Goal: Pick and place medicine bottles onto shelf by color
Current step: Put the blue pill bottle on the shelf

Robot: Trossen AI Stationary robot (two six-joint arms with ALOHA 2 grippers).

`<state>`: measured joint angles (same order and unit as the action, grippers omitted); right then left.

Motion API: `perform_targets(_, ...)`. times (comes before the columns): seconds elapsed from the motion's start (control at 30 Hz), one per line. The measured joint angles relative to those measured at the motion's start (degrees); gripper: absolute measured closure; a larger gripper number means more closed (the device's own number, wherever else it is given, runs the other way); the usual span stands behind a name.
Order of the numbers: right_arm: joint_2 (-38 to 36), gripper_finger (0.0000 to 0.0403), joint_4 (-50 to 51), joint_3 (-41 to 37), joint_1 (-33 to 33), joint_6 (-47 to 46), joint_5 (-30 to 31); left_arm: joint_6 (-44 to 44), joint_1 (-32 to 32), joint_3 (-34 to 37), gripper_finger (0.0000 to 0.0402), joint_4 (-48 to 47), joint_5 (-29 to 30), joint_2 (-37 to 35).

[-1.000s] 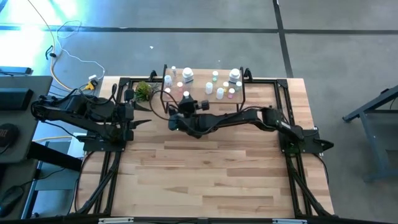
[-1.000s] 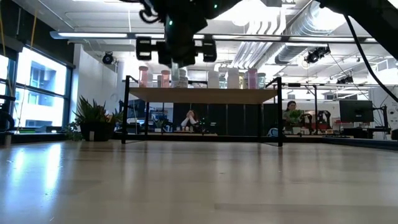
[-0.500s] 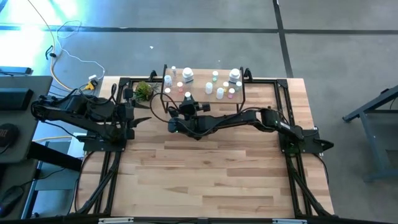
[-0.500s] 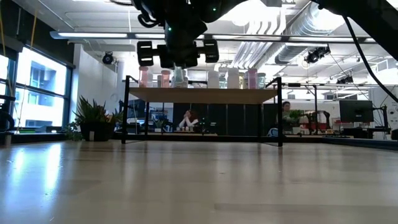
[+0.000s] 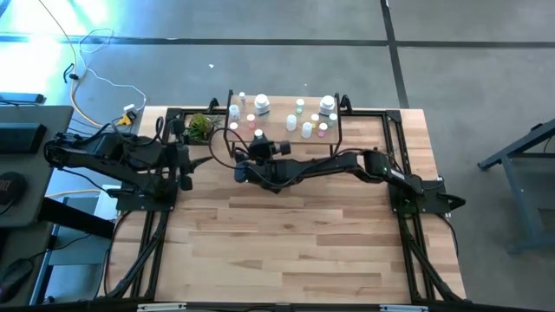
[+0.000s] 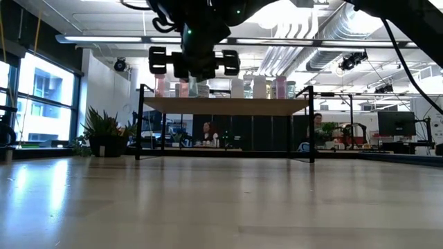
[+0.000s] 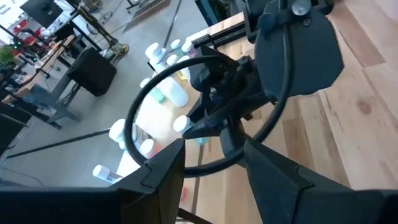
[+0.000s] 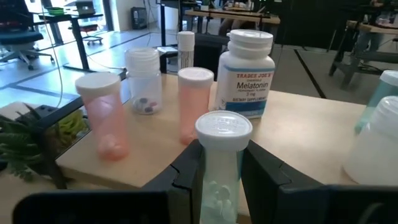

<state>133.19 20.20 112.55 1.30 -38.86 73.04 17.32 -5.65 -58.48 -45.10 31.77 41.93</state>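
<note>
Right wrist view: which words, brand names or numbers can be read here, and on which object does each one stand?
"TRADER JOE'S" – top line of the label on the white jar standing on the shelf.
"Melatonin" – large line under it, same label.
The smaller lines below it are too blurred to read.
The pink bottles, the clear bottle and the bottle in the right tool show no readable text.

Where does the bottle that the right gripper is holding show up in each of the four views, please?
High view: its white cap shows just above the right gripper's fingers at the shelf's front edge.
Low view: the held bottle hangs under the gripper, before the shelf's left part.
Left wrist view: cannot pick it out.
Right wrist view: bottom middle, white-capped bottle between the fingers.
Shared landmark: the shelf with its bottles.
</note>
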Motion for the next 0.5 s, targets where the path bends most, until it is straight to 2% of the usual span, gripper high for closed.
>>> perform_targets(0.5,0.0,0.033,-1.4,0.0,-2.7,0.3,-1.0,1.3,0.0,0.0,0.0245,-2.0,0.0,-0.3)
